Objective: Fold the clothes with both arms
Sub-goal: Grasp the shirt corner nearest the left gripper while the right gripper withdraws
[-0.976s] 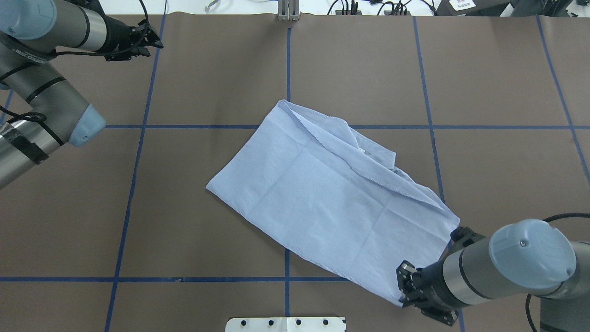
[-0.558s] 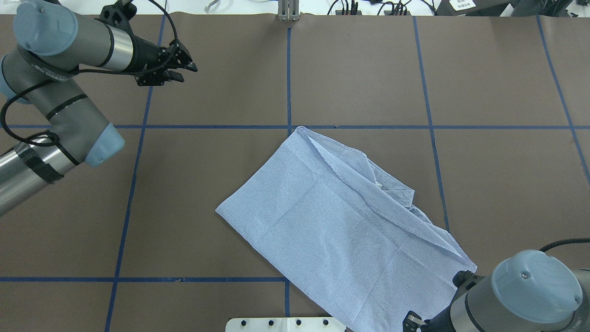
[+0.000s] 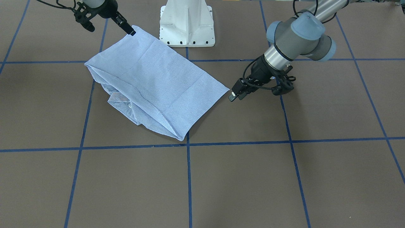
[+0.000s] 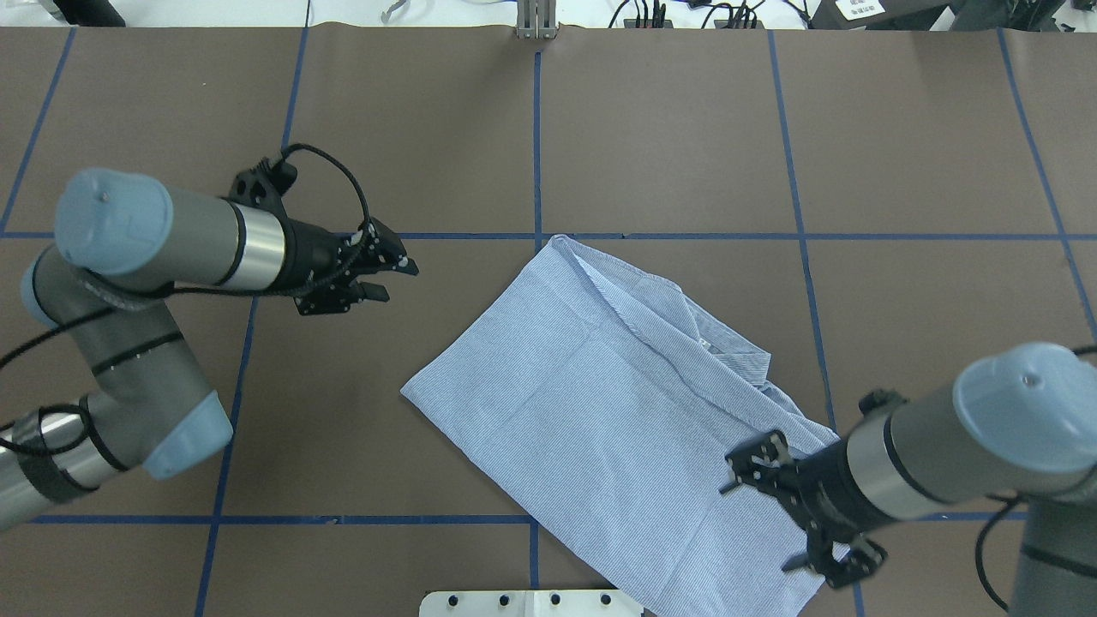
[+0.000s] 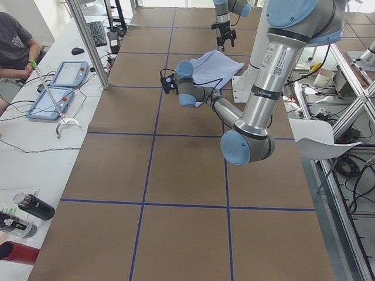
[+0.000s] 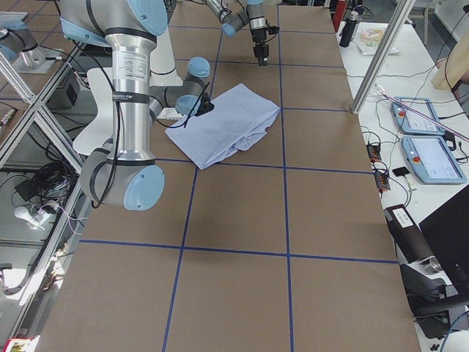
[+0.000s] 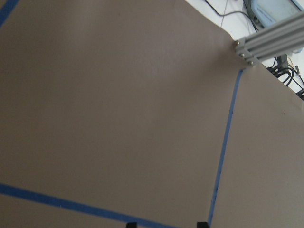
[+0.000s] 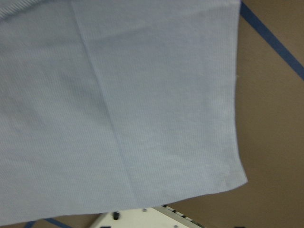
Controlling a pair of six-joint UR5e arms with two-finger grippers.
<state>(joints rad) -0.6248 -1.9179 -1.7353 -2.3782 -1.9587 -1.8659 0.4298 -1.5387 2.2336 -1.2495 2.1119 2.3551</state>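
The light blue pinstriped shirt [image 4: 600, 411] lies folded in a slanted rectangle on the brown table, collar tucked along its far right edge; it also shows in the front view [image 3: 158, 82] and fills the right wrist view [image 8: 118, 95]. My right gripper [image 4: 758, 524] is open and empty, jaws spread wide just above the shirt's near right corner [image 3: 110, 30]. My left gripper [image 4: 397, 283] is open and empty, above bare table a little left of the shirt's left corner [image 3: 236, 96]. The left wrist view shows mostly table and tape.
The white pedestal base [image 3: 186, 28] stands at the table's near edge, touching the shirt's near left edge. Blue tape lines [image 4: 536, 154] grid the table. An aluminium post [image 4: 536, 21] stands at the far edge. An operator [image 5: 17, 47] sits beyond the table.
The right gripper dragged the shirt toward the robot, then let go and rose over its near right corner. The left arm swung down toward the shirt's left corner.
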